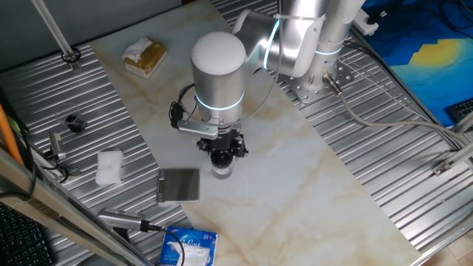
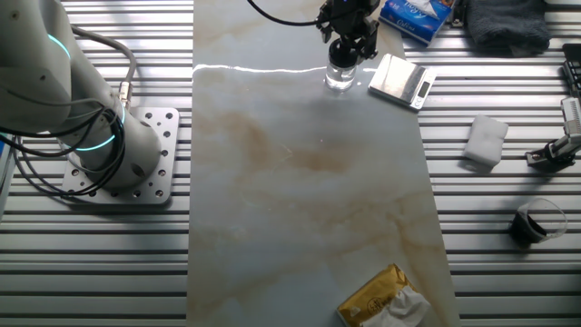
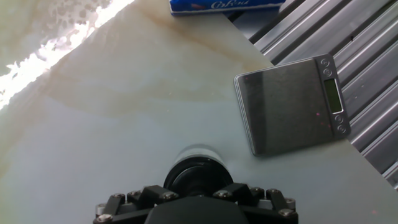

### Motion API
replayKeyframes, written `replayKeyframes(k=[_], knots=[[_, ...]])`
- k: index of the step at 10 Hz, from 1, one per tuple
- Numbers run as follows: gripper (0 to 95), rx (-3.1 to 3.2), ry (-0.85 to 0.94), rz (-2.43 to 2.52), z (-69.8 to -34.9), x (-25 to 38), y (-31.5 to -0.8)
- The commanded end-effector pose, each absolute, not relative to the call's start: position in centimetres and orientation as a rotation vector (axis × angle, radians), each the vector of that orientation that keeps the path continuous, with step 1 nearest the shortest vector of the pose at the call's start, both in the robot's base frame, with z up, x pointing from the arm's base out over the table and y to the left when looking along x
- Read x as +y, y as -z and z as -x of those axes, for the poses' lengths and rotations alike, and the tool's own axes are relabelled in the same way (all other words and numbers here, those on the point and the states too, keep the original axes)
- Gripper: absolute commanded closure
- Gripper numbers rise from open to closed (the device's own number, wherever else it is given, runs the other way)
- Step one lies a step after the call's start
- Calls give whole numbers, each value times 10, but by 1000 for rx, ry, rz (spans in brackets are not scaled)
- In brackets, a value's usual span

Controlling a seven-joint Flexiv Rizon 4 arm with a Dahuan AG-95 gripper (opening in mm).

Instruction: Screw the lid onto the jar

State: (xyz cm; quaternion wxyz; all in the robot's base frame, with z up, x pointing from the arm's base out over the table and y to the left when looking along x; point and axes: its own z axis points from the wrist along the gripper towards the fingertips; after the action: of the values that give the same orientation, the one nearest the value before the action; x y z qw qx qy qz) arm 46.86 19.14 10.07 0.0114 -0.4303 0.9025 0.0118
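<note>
One lid [image 3: 198, 176] sat pinched in my jaws, pressed square on the jar [image 1: 222, 171] so the threads could bite. Jar stood upright on the worktop [image 1: 295, 177], just beside the scale [image 3: 289, 102], clear enough to spin.

- A grey square scale [image 1: 179, 185] with a side display and buttons lies at the edge of the marble bench [image 1: 295, 170].
- A white folded cloth [image 1: 109, 167] rests on the ribbed metal surface [image 1: 399, 133].
- A blue tissue packet [image 1: 189, 247] sits near the bench's front edge.
- A crumpled yellow and white wrapper [image 1: 145, 56] lies at the far corner.
- A small clear cup with something dark in it sits near a metal bracket [image 1: 56, 145].
</note>
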Motion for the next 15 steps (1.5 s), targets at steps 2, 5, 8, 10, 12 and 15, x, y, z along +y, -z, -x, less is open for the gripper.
replayKeyframes(k=[2,5,8,10,12,15], knots=[[190,2818,-40,1338,-469,191,-100],[190,2823,-47,1333,-469,191,-100],[190,2827,-51,1331,-469,191,-100],[190,2831,-52,1328,-468,191,-100],[190,2834,-52,1325,-468,191,-100],[380,2835,-54,1324,-468,191,-99]])
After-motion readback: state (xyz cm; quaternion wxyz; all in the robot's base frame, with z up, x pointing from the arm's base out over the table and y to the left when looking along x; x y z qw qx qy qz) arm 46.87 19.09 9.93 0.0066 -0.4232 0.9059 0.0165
